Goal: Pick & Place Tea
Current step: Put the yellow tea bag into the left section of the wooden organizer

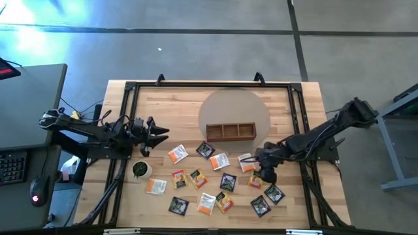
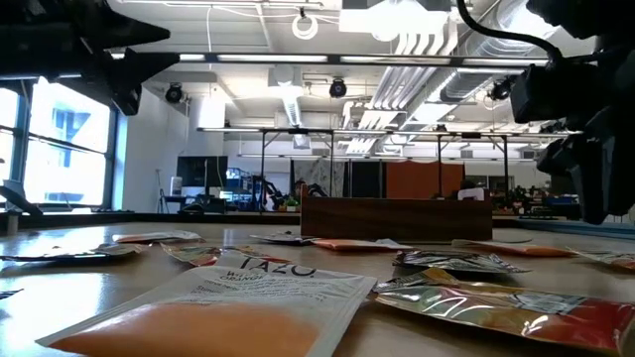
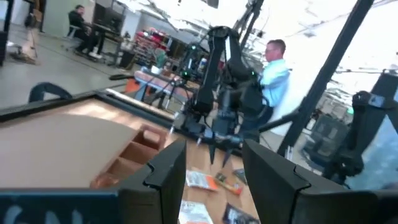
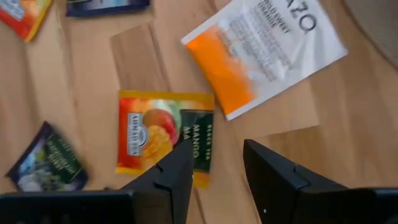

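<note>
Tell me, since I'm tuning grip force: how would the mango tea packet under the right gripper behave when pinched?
The mango packet lies flat on the table, so it is probably thin, light and floppy. Its glossy wrapper may slide away rather than lift. The right gripper's open fingers would likely need an edge.

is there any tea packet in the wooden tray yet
No, in the high view the wooden tray shows three bare compartments, and the tea packets lie scattered on the table.
</note>
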`<control>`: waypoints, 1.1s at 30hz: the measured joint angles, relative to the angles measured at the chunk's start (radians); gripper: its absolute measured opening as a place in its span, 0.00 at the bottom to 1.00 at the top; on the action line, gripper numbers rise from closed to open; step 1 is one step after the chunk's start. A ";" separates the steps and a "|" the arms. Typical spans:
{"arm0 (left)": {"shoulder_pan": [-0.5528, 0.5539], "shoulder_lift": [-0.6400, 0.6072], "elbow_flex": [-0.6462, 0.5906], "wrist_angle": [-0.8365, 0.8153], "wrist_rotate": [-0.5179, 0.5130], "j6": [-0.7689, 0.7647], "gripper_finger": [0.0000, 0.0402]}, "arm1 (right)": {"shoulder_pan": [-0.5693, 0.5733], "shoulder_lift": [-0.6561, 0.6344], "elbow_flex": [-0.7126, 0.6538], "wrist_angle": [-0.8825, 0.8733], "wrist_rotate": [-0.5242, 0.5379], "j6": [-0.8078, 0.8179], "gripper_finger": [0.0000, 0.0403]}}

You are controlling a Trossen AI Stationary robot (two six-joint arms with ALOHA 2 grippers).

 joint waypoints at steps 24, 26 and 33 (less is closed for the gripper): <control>0.000 0.778 0.407 -0.007 0.053 0.002 0.39 | 0.075 0.203 0.004 0.139 0.102 0.020 0.34; 0.000 0.809 0.430 -0.014 0.061 0.003 0.39 | 0.075 0.211 0.004 0.139 0.114 -0.011 0.33; 0.000 0.845 0.476 -0.084 0.064 0.002 0.39 | 0.118 0.286 0.012 0.165 0.211 -0.055 0.21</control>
